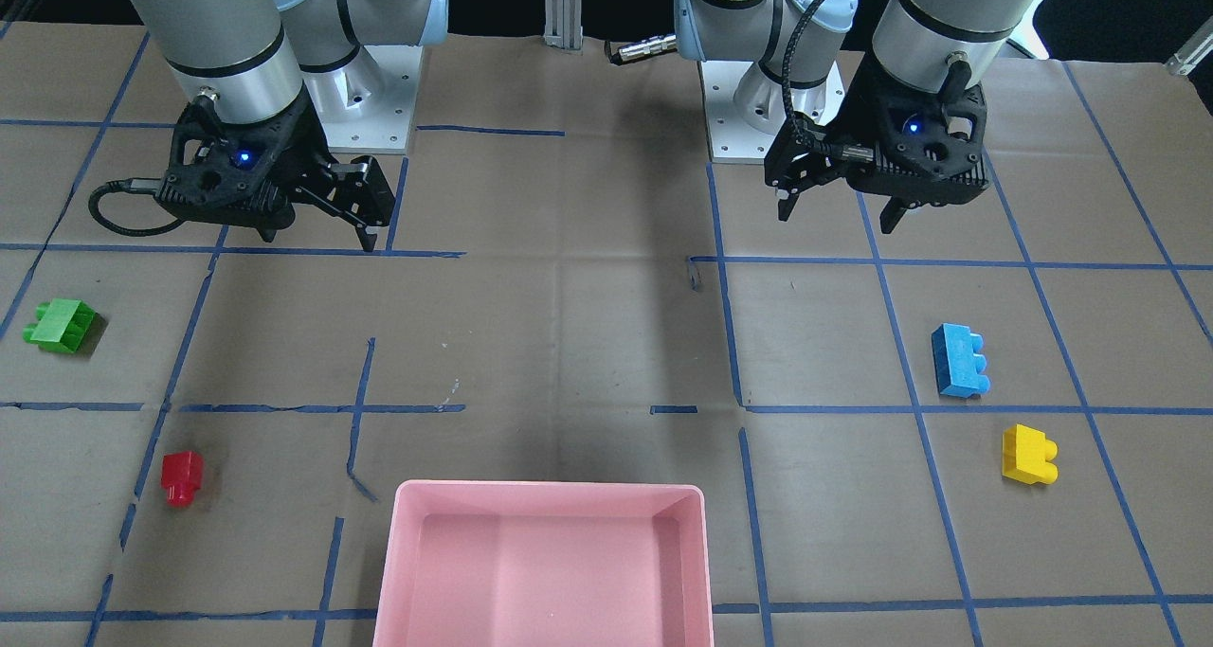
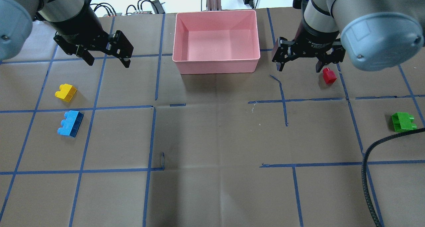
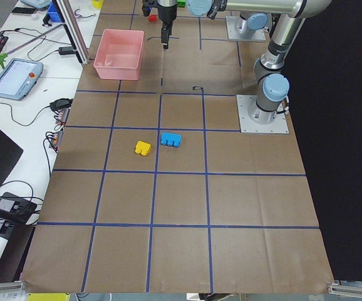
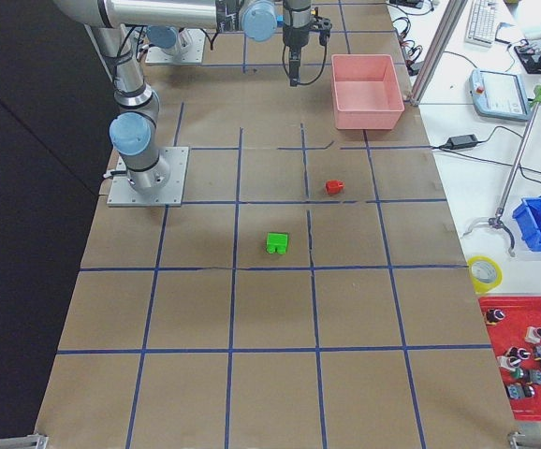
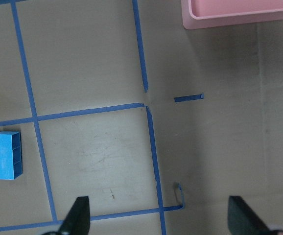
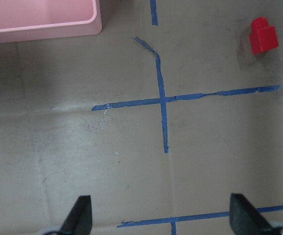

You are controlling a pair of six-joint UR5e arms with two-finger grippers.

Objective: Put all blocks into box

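1. Box (image 1: pixel 550 486), front view: nothing in it, so the job is at its very start. Green block (image 1: pixel 62 326) and red block (image 1: pixel 181 477) sit on my right arm's side. Blue block (image 1: pixel 959 361) and yellow block (image 1: pixel 1028 454) sit on my left's. All four are well apart from the box. My right pincer (image 1: pixel 317 238) and left pincer (image 1: pixel 839 216) hang above the table (image 1: pixel 569 344), fingers spread, gripping nothing.
2. Overhead: the box is at the far middle edge, with a pincer on either side. In this view the right pincer hovers just beside the red block. The left one is near the yellow, with blue next to it on my side. Green sits alone, far out right.
3. Left side view: yellow and blue lie close together, not touching, well short of the box. My pincers are too small here to judge.
4. Right side view: red lies between green and the box.
5. Left wrist: fingertips wide apart at the bottom edge, blue at the left edge, box corner top right. Yellow is out of shot.
6. Right wrist: fingertips wide apart, red up in the top right corner, box corner top left.
7. My call: the first pick is the step in hand. Next, I'd bring the right pincer over the red block, straddle it squarely, drop and close, and send the left to the yellow likewise. Red is small, so an off-centre grip could knock it away.
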